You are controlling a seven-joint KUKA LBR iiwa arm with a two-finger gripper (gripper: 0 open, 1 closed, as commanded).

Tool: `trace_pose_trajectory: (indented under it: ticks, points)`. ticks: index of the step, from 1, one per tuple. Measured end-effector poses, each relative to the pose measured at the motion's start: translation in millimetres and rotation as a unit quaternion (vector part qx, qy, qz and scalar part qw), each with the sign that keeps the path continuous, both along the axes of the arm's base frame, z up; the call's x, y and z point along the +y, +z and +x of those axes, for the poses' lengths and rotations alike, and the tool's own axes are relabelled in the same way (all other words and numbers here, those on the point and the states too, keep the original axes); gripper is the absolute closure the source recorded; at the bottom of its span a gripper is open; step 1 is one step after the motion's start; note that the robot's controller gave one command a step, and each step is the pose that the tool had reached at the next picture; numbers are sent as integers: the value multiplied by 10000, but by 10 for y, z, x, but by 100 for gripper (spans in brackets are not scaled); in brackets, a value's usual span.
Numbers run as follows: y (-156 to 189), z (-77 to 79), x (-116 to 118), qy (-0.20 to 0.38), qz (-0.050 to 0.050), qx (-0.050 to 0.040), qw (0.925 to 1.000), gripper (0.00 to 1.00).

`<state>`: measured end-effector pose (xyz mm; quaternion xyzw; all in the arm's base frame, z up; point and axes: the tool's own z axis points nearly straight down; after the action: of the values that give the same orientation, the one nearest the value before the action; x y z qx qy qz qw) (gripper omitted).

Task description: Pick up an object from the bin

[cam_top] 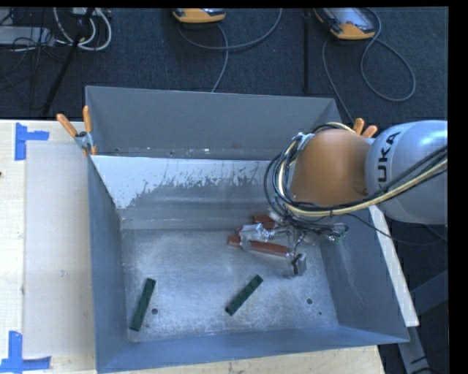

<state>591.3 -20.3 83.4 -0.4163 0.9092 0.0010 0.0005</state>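
One reddish-brown bar (pixel 265 247) is seen just beside the gripper (pixel 296 264), whose open or closed state cannot be told; approach is judged in hand, centring and closing being required next.

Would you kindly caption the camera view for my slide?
Gripper over a reddish-brown piece; one dark green bar front left, another front centre.

Behind the grey metal bin (pixel 212 120) lies a dark blue-grey carpeted floor (pixel 146 62). Thin grey cables (pixel 221 48) trail across it beyond the bin's far wall, and one loops wide behind the bin's far right corner. Behind the far left corner sits a tangle of white cables (pixel 93 28). Two orange-rimmed objects (pixel 199 13) lie farthest from the bin, partly cut off.
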Motion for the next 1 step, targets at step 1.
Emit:
trace_pose_trajectory:
  ticks: [1]
  points:
    - [168,321,26,-299,3,-18,9996,0]
